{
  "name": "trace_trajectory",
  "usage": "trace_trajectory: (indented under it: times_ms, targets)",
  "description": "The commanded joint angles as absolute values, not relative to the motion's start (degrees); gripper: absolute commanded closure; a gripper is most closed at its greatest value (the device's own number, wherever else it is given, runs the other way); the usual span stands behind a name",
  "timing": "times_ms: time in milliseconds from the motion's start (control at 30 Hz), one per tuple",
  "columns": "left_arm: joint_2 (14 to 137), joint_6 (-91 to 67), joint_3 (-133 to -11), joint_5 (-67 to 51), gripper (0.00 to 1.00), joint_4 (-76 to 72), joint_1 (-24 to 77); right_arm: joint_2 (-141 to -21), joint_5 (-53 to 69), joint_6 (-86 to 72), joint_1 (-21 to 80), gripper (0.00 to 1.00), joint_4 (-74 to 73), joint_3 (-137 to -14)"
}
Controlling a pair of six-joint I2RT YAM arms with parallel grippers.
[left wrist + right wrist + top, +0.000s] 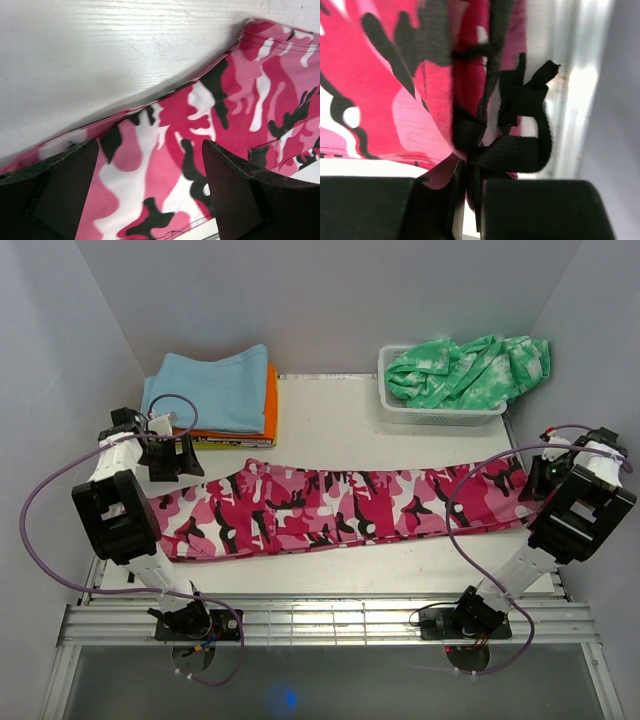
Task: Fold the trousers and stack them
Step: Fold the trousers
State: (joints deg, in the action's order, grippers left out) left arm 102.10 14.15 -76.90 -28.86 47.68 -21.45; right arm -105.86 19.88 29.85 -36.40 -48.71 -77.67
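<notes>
Lying stretched left to right across the table (340, 425), the trousers (330, 508) reach both arms. The left gripper (150, 167) hangs over their left end with its jaws spread wide, cloth showing between the fingers. The right gripper (467, 200) is clamped on their right end, pinching pink cloth and a black strap (520, 150).

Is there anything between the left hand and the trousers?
Nothing visible. The open left hand hangs right over the trousers, with only pink cloth showing between its fingers.
</notes>
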Motion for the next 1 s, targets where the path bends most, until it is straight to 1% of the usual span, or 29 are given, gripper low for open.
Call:
trace_trajectory:
  times_ms: [0, 100, 167, 267, 400, 433, 500, 533, 567, 600, 633, 667, 733, 867, 967]
  targets:
    - [97.6, 15.2, -78.7, -28.4, 0.04, 48.5, -19.5, -102.1, 18.9, 36.1, -40.8, 0.92, -52.2, -83.7]
    - [96.9, 15.8, -78.0, -28.5, 0.05, 49.8, -18.8, -99.8, 25.3, 37.4, -40.5, 0.92, -56.4, -84.5]
    - [96.4, 16.4, -77.0, -29.4, 0.05, 51.1, -18.6, -98.0, 31.7, 37.2, -38.5, 0.92, -58.7, -84.5]
    - [95.5, 16.7, -74.8, -30.7, 0.09, 52.0, -18.5, -94.9, 38.3, 34.3, -32.5, 0.92, -60.6, -82.4]
    - [94.7, 16.3, -70.8, -30.2, 0.10, 51.9, -18.1, -90.4, 41.4, 27.6, -20.4, 0.92, -53.9, -77.4]
    - [94.5, 16.2, -70.2, -30.1, 0.10, 51.6, -18.0, -89.7, 42.0, 24.3, -15.5, 0.92, -52.1, -76.3]
    - [94.1, 15.5, -69.2, -29.8, 0.11, 51.0, -18.0, -88.5, 43.0, 20.4, -11.0, 0.92, -48.2, -73.1]
    - [94.1, 15.0, -68.3, -29.5, 0.10, 50.5, -17.9, -88.3, 43.7, 16.2, -6.7, 0.92, -43.6, -71.9]
    - [94.1, 14.6, -67.9, -29.4, 0.09, 50.4, -17.9, -88.3, 43.8, 14.3, -4.6, 0.92, -41.2, -70.8]
    - [94.3, 14.3, -67.7, -29.8, 0.06, 50.3, -17.9, -88.6, 43.8, 12.6, -2.2, 0.92, -38.8, -69.6]
    - [94.3, 14.1, -67.1, -29.9, 0.04, 50.3, -17.9, -88.9, 43.8, 10.9, 2.7, 0.92, -36.5, -67.5]
    - [94.1, 13.9, -66.8, -29.8, 0.04, 50.2, -17.9, -89.5, 43.9, 7.9, 4.7, 0.92, -31.8, -66.5]
    - [93.4, 14.1, -66.0, -30.1, 0.02, 49.9, -17.9, -90.4, 43.6, 6.0, 10.2, 0.92, -28.7, -64.8]
    - [93.0, 12.0, -64.8, -28.7, 0.02, 49.7, -17.8, -92.9, 42.0, 1.0, 16.6, 0.92, -21.4, -63.5]
    - [93.1, 10.0, -63.6, -27.3, 0.02, 49.3, -17.7, -94.4, 40.3, -3.6, 20.5, 0.92, -19.1, -64.2]
